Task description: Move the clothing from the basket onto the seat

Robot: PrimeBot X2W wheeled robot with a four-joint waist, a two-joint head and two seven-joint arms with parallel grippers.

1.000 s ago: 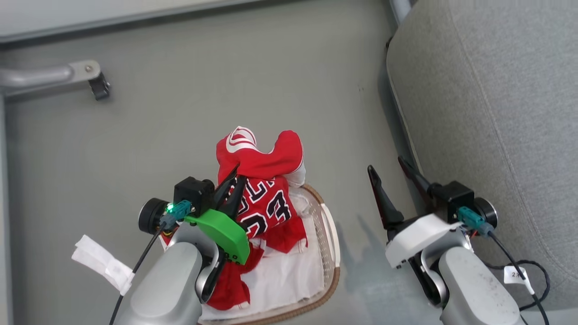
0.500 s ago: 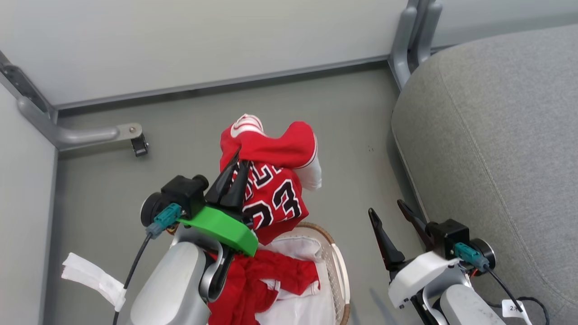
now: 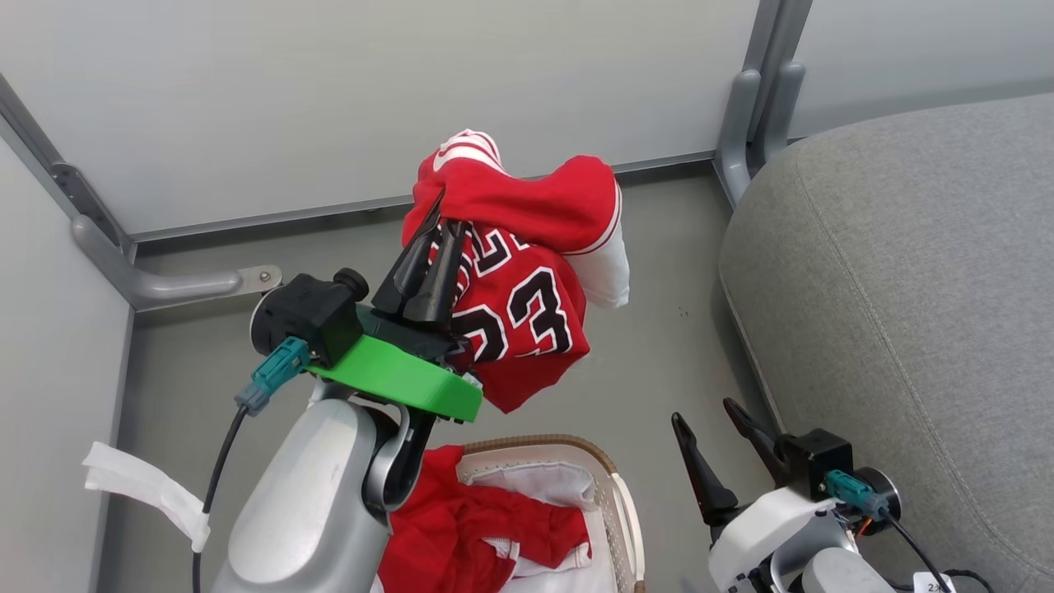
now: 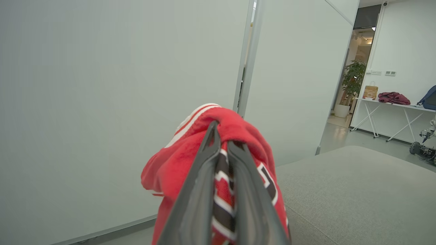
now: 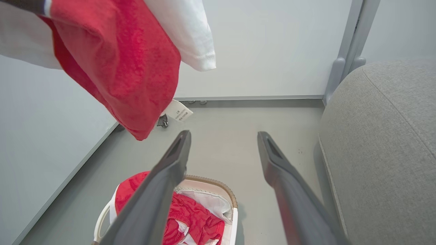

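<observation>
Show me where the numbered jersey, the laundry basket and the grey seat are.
numbered jersey (image 3: 547, 311), head view, on the printed number.
laundry basket (image 3: 535, 441), head view, on its brown far rim.
grey seat (image 3: 906, 288), head view, on the cushion's top surface.

Head looks down; all views share seat (image 3: 906, 313).

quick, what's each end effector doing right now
Left end effector: shut on the red number 23 jersey, held in the air above the basket.
Right end effector: open, holding nothing.
</observation>
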